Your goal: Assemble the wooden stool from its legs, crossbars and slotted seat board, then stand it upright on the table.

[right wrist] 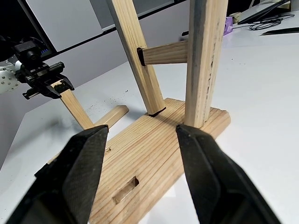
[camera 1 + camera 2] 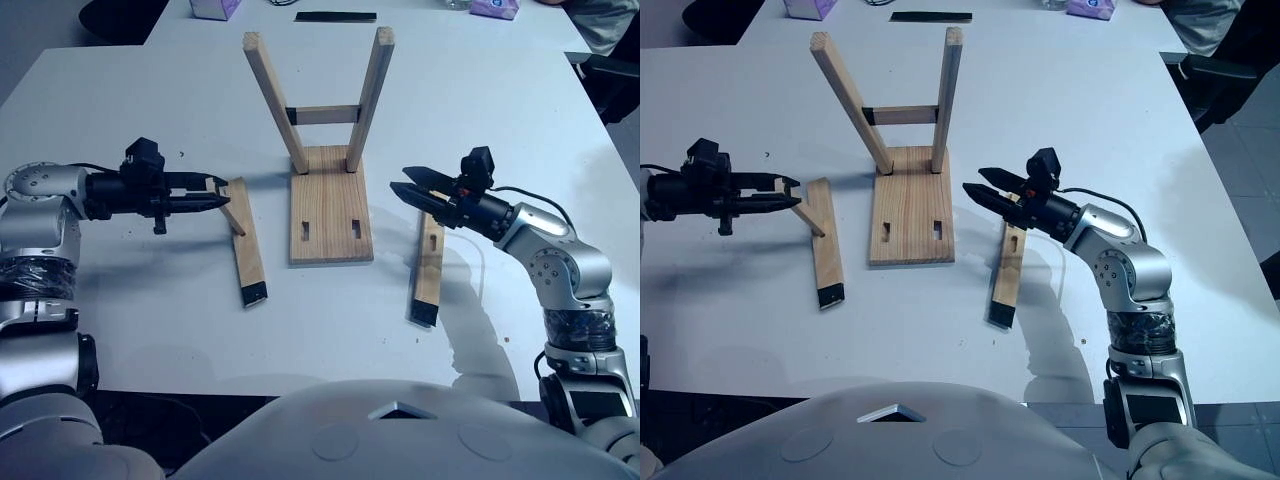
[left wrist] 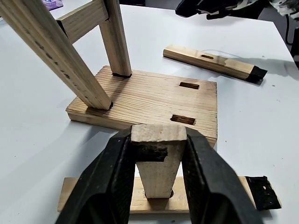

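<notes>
White table (image 2: 120, 110), work in progress. Left gripper (image 2: 222, 193) clenched on a short crossbar (image 3: 158, 163) pegged into the loose leg (image 2: 248, 250) lying beneath it. Right gripper (image 2: 400, 180) released, nothing held, with a second loose leg (image 2: 428, 270) just below. Seat board (image 2: 330, 220) lies flat between both grippers, standing legs (image 2: 280, 100) slotted in.

i can read no text, number or sign from here. any print on the purple boxes (image 2: 215, 8) at the far edge of the counter (image 2: 120, 300) is too small for me to tell.
</notes>
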You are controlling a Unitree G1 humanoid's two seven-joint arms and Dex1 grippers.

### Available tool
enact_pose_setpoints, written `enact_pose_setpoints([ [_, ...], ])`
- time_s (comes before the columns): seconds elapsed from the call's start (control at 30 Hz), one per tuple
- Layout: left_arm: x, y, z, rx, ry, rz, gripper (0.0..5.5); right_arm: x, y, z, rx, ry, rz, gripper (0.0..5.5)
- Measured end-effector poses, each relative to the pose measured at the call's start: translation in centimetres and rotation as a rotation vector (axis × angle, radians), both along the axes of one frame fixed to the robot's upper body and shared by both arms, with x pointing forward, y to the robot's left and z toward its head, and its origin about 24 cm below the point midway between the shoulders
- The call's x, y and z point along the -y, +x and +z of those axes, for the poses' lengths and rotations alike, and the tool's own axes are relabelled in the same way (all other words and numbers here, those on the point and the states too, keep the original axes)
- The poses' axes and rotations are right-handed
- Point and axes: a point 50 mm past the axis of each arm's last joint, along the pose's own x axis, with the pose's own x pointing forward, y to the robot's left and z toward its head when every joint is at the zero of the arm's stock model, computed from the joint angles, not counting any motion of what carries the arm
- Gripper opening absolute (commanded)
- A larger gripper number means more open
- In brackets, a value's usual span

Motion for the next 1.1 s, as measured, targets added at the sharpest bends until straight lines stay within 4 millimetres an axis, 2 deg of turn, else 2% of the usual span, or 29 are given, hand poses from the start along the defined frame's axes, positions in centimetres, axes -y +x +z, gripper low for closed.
enact_pose_setpoints([
  [0.17, 0.2, 0.2, -0.2, 0.020, -0.011, 0.003, 1.32, -0.2, 0.1, -0.1, 0.001, 0.012, -0.003, 2.67],
  [0.27, 0.4, 1.2, -0.3, 0.058, -0.012, 0.067, 1.32, -0.1, 0.3, -0.1, 0.007, 0.013, -0.016, 2.67],
  [0.33, 0.4, 1.8, 0.0, 0.065, 0.009, 0.095, 1.86, -0.1, 0.3, -0.1, 0.008, 0.015, -0.019, 2.67],
  [0.4, 0.2, 2.1, -1.2, -0.022, 0.081, 0.158, 2.23, -0.2, 0.3, -0.1, 0.009, 0.018, -0.026, 2.67],
  [0.47, 0.2, 1.9, -1.9, -0.078, 0.065, 0.186, 2.52, -0.1, 0.1, -0.3, 0.009, 0.027, -0.053, 2.67],
  [0.63, -0.3, 0.6, -0.1, 0.014, 0.118, 0.217, 2.52, -0.4, -1.5, -1.8, -0.023, 0.082, -0.160, 2.67],
  [0.73, -1.5, -1.4, 0.5, 0.004, 0.144, 0.264, 2.52, -1.1, -2.6, -2.5, -0.043, 0.119, -0.205, 2.67],
  [0.8, -2.7, -3.2, -0.3, -0.039, 0.141, 0.335, 2.52, -1.2, -3.1, -2.7, -0.051, 0.127, -0.220, 2.67],
  [0.87, -4.3, -4.7, -0.9, -0.049, 0.116, 0.515, 2.52, -1.1, -3.2, -2.8, -0.050, 0.126, -0.239, 2.67],
  [0.93, -4.8, -4.4, -0.6, 0.046, 0.081, 0.713, 2.52, -0.9, -3.1, -2.7, -0.047, 0.125, -0.249, 2.67],
  [1.03, -3.3, -3.3, -0.6, 0.162, -0.015, 0.914, 2.52, -0.7, -3.0, -2.6, -0.045, 0.124, -0.267, 2.67],
  [1.1, -1.0, -2.3, -0.5, 0.216, -0.130, 1.009, 2.52, -0.4, -3.0, -2.6, -0.044, 0.123, -0.283, 2.67],
])
